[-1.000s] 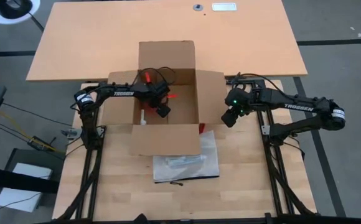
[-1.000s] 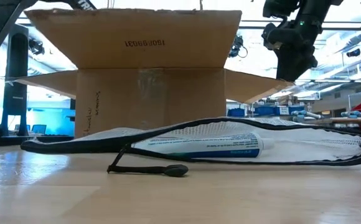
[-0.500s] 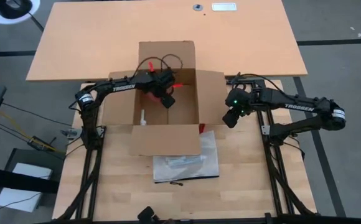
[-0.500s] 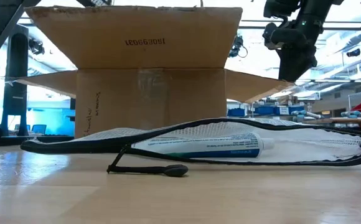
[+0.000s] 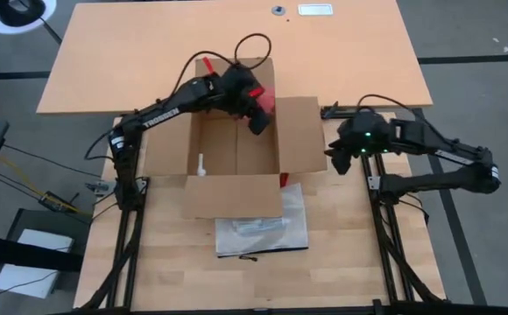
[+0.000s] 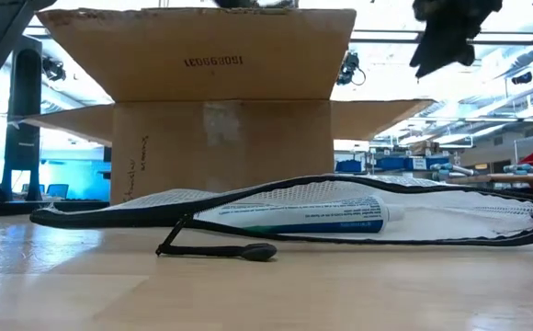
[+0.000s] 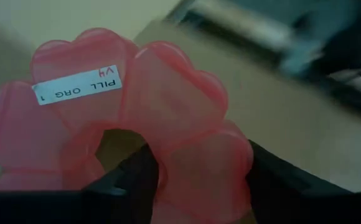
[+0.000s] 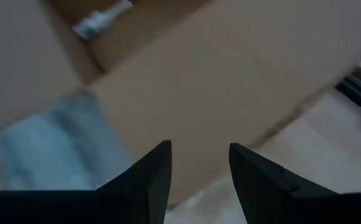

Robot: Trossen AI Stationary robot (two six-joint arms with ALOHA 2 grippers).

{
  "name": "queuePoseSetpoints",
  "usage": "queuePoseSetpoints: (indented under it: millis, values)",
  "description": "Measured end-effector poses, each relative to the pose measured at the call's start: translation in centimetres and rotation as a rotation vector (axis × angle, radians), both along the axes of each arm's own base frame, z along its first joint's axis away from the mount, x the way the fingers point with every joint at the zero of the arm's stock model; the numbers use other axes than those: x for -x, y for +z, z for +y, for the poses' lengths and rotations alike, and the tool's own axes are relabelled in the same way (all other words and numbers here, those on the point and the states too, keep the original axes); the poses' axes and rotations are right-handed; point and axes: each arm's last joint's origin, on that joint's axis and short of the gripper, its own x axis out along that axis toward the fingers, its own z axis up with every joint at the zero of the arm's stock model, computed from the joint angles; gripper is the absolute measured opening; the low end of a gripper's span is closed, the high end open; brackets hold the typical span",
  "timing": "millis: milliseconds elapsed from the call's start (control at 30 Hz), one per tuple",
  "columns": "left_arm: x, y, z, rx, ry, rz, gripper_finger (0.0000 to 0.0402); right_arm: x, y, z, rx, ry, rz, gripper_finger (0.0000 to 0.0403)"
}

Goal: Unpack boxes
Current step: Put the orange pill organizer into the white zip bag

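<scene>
The brown cardboard box (image 5: 236,144) stands open in the middle of the table, its four flaps spread out. My left gripper (image 5: 258,114) hangs above the box's far right corner, shut on a pink translucent ring-shaped pill organiser (image 7: 124,106) with a white label. A small white bottle (image 5: 201,164) lies on the box floor. My right gripper (image 8: 199,168) stands open with nothing between its fingers, above the outer edge of the right flap (image 5: 299,131). My left gripper pinches the pink ring's near lobes (image 7: 199,171) between its two fingers (image 7: 137,180). The fingers slant downward. The organiser is lifted clear above the box, and the rest of the ring stands out beyond the fingertips.
A white mesh pouch (image 5: 261,229) with a toothpaste tube (image 6: 294,216) lies on the table just in front of the box's near flap. A second, larger tabletop (image 5: 236,44) lies beyond the box.
My left gripper has risen out of the box and gone toward its far right corner, carrying the pink organiser clear of the box. My right gripper has moved up and a little toward the table's right edge.
</scene>
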Motion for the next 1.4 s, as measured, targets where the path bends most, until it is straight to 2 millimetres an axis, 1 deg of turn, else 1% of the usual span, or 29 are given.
queuePoseSetpoints:
  millis: [67, 167, 233, 333, 433, 600, 733, 867, 967, 1033, 1100, 1233, 1333, 1400]
  values:
    - [-0.4, 1.8, -1.8, 0.021, -0.054, -0.071, 0.0207, 0.6, 0.6, 0.4, -0.009, 0.039, -0.063, 0.0164]
    - [-0.9, 3.8, -4.7, 0.034, -0.111, -0.149, 0.0208, 1.2, 1.2, 1.1, -0.031, 0.107, -0.137, 0.0164]
    - [-1.1, 5.0, -6.5, 0.040, -0.146, -0.194, 0.0208, 1.4, 1.7, 1.4, -0.039, 0.146, -0.192, 0.0166]
    - [-1.2, 6.2, -9.1, 0.062, -0.190, -0.246, 0.0208, 1.5, 2.5, 1.9, -0.035, 0.209, -0.278, 0.0178]
    - [-1.7, 7.0, -11.7, 0.088, -0.252, -0.304, 0.0208, 1.2, 3.3, 2.3, -0.034, 0.272, -0.371, 0.0204]
    - [-2.4, 8.4, -16.4, 0.149, -0.425, -0.458, 0.0208, 0.0, 4.7, 3.3, -0.054, 0.432, -0.530, 0.0258]
    - [-2.4, 9.5, -19.3, 0.170, -0.513, -0.574, 0.0208, -1.2, 5.4, 4.4, -0.098, 0.554, -0.618, 0.0283]
    - [-2.3, 10.8, -21.3, 0.265, -0.621, -0.692, 0.0208, -2.2, 5.7, 5.4, -0.099, 0.641, -0.661, 0.0284]
    - [-2.3, 11.2, -22.5, 0.298, -0.684, -0.749, 0.0208, -3.0, 6.4, 6.1, -0.084, 0.688, -0.743, 0.0278]
    - [-2.4, 11.0, -23.1, 0.313, -0.697, -0.742, 0.0208, -3.4, 7.0, 6.5, -0.065, 0.725, -0.817, 0.0274]
    - [-3.0, 10.5, -23.6, 0.326, -0.701, -0.736, 0.0208, -3.7, 7.7, 6.9, -0.047, 0.748, -0.895, 0.0271]
    - [-3.6, 10.2, -24.2, 0.335, -0.714, -0.759, 0.0208, -4.2, 8.7, 7.5, -0.027, 0.785, -1.028, 0.0266]
    - [-3.8, 10.1, -24.3, 0.341, -0.712, -0.765, 0.0208, -4.8, 8.8, 8.3, -0.065, 0.838, -1.063, 0.0259]
    - [-4.0, 9.9, -24.4, 0.346, -0.703, -0.759, 0.0209, -5.1, 8.7, 8.7, -0.080, 0.864, -1.055, 0.0250]
